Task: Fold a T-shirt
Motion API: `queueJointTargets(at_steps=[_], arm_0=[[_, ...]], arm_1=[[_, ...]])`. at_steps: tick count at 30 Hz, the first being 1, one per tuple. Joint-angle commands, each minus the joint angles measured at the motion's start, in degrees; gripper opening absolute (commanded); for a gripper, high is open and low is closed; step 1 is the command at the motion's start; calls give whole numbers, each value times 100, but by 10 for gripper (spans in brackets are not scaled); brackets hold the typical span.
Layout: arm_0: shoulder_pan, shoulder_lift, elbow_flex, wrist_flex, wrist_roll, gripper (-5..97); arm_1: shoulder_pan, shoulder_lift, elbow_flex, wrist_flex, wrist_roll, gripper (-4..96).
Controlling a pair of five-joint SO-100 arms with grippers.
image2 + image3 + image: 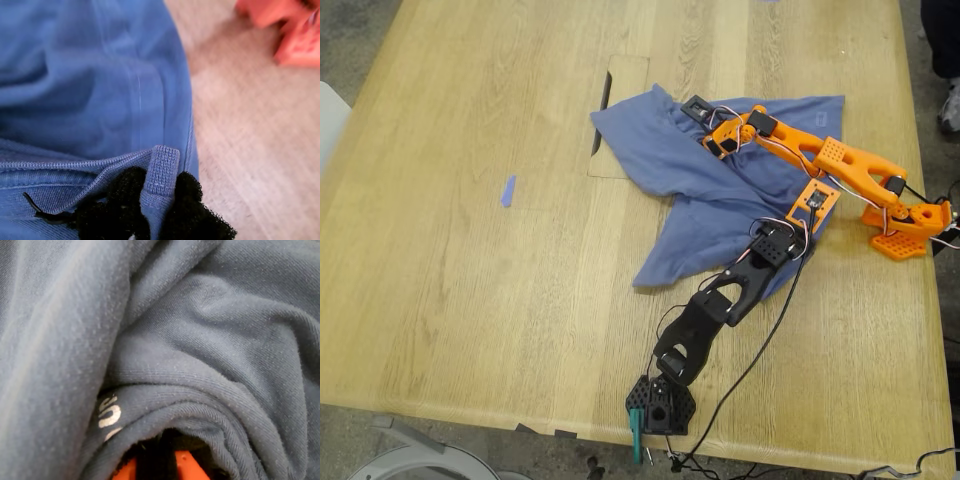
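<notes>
Exterior view: the T-shirt [720, 190] lies rumpled on the tabletop [470, 280], both arms reaching into it. First wrist view: my first end effector [160, 210] pinches a hem fold tight. Second wrist view: my second end effector [165, 462] is buried under cloth, jaws bunching fabric.

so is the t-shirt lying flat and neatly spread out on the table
No, in the exterior view the T-shirt is bunched and creased on the table, with folds piled up.
</notes>
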Motion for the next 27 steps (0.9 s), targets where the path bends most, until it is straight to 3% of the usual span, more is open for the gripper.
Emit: queueJointTargets(at_steps=[1, 6, 11, 18, 27], arm_0=[[721, -149, -686, 492, -9, -1], [580, -677, -896, 809, -26, 30], [343, -589, -949, 1037, 0, 271], [44, -431, -976, 1055, -97, 469], [-246, -580, -1143, 1274, -185, 570]], arm_1=[[105, 325, -70, 9, 53, -1], [62, 378, -70, 79, 70, -1], [70, 457, -70, 167, 62, -1], [35, 545, -70, 325, 62, -1], [-35, 659, -70, 422, 62, -1]])
